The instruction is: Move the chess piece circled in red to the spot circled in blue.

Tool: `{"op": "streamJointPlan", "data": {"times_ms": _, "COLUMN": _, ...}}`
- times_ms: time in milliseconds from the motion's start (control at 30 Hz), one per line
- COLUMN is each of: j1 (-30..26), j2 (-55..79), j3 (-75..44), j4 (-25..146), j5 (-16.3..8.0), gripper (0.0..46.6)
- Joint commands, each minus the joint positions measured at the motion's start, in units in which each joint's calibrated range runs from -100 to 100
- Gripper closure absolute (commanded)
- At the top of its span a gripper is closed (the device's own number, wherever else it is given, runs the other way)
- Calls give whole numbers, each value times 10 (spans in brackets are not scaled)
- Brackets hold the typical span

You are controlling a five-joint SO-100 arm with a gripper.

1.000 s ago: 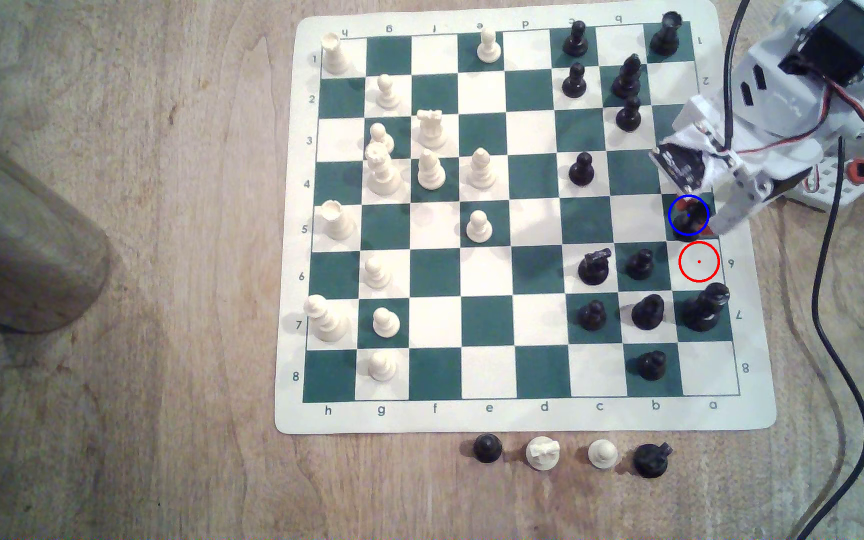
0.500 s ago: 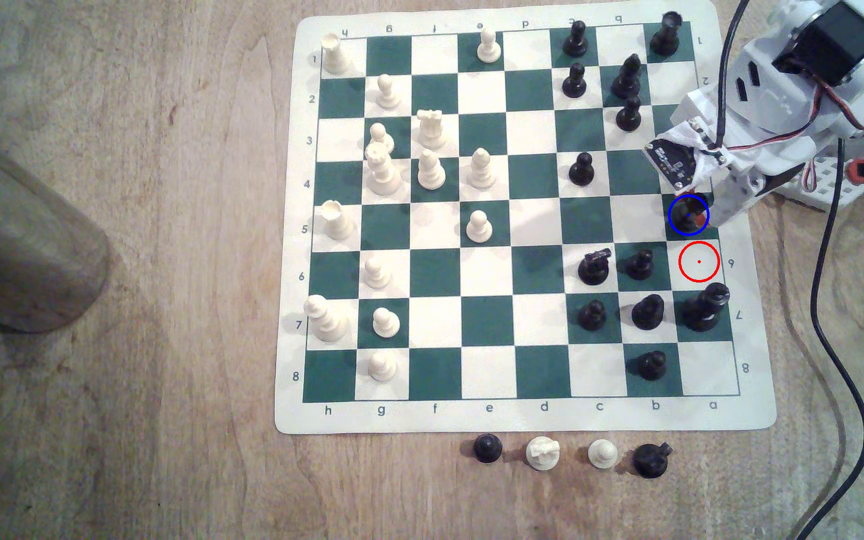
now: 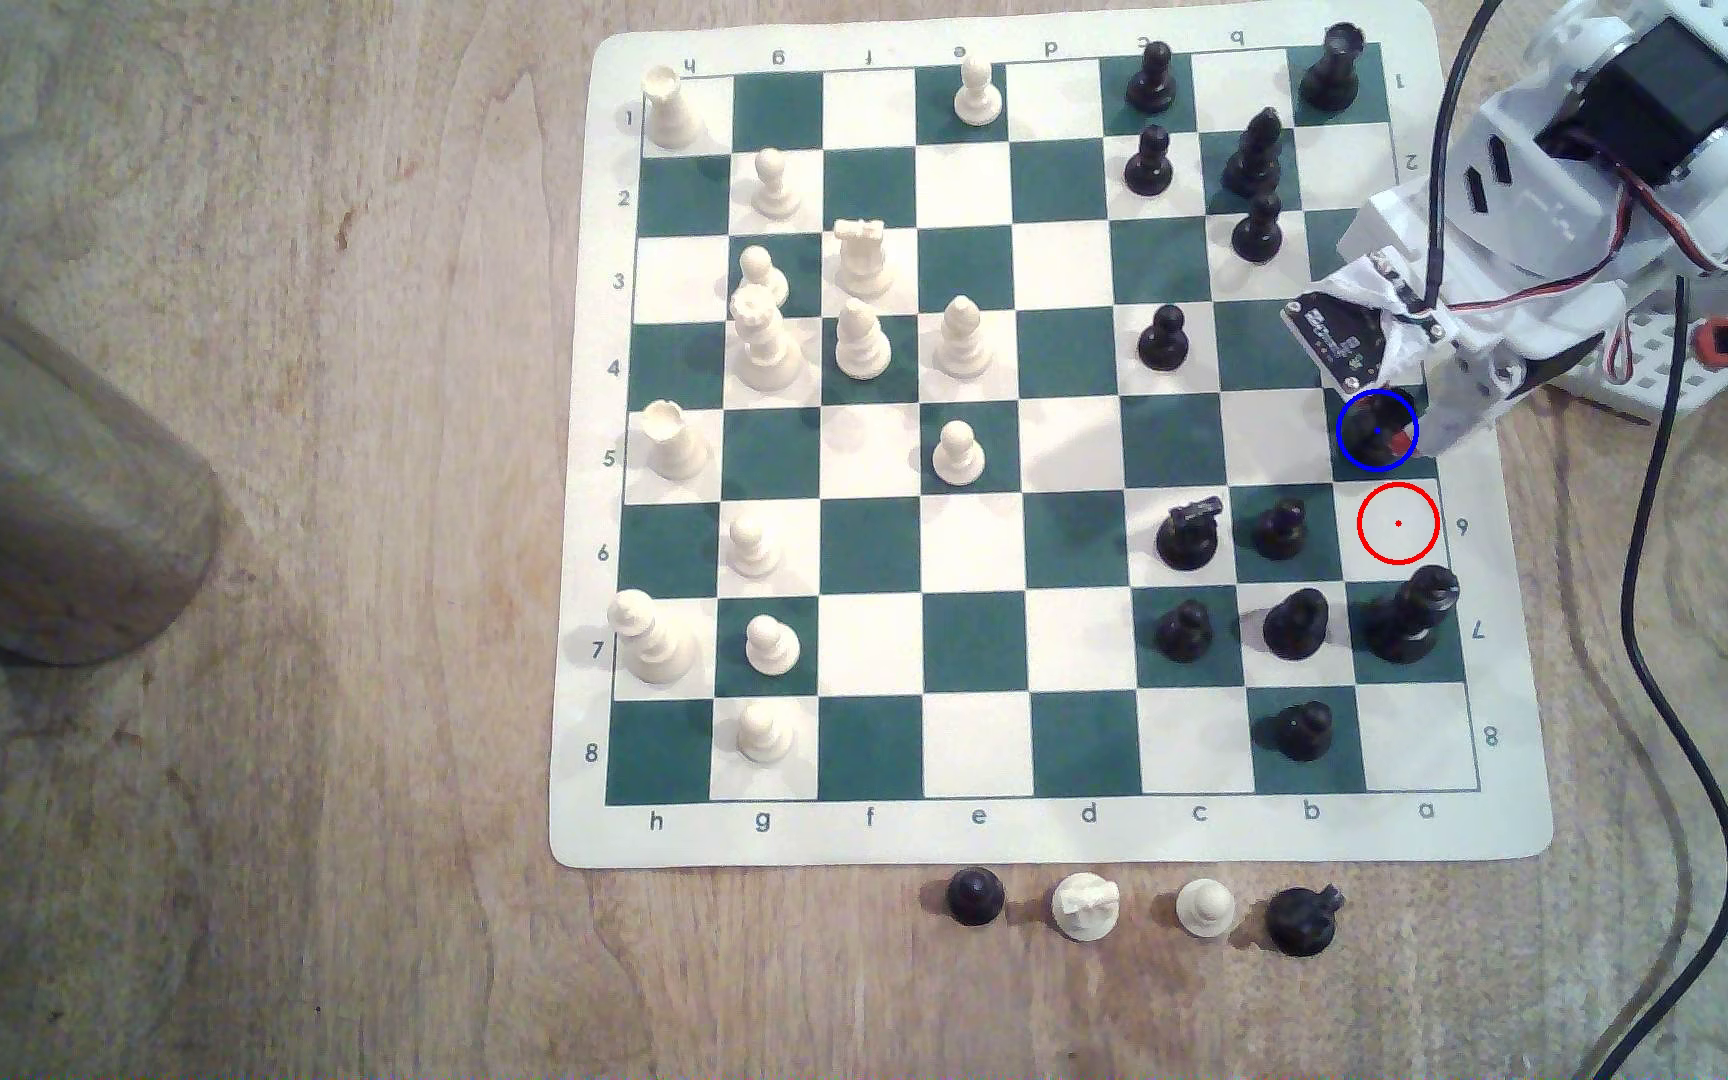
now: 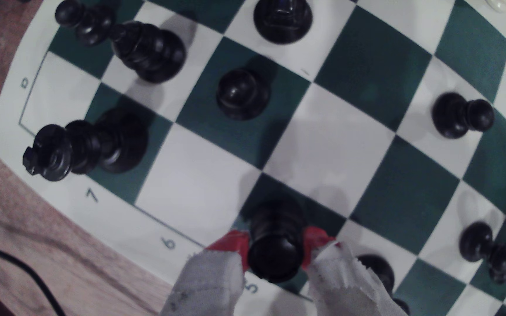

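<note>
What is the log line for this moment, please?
gripper: around black rook | rook: on blue-ringed square | red-ringed square: empty

The exterior view is bright and warm, with soft light. It is a little fuzzy. Small grey shadows sit close by the chess pieces on the board (image 3: 1047, 831). The wrist view is dimmer and blurrier. The board's (image 4: 185, 188) lines bend like a bowl toward 3 o'clock. The cloth-wrapped fingers (image 4: 206, 282) at 6 o'clock are out of focus.

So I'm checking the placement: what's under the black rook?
The rook stands on the blue-ringed green square, gripper tips either side. Its base hides the square's middle.
</note>
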Motion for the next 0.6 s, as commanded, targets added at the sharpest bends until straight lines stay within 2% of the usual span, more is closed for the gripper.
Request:
{"op": "streamJointPlan", "data": {"times_ms": 0, "j1": 3, "j2": 20, "j3": -10, "j4": 0, "j5": 7, "gripper": 464}}
{"op": "streamJointPlan", "data": {"times_ms": 367, "j1": 7, "j2": 60, "j3": -13, "j4": -3, "j5": 14, "gripper": 463}}
{"op": "streamJointPlan", "data": {"times_ms": 500, "j1": 7, "j2": 62, "j3": -10, "j4": -7, "j5": 14, "gripper": 427}}
{"op": "streamJointPlan", "data": {"times_ms": 567, "j1": 7, "j2": 63, "j3": -10, "j4": -7, "j5": 13, "gripper": 394}}
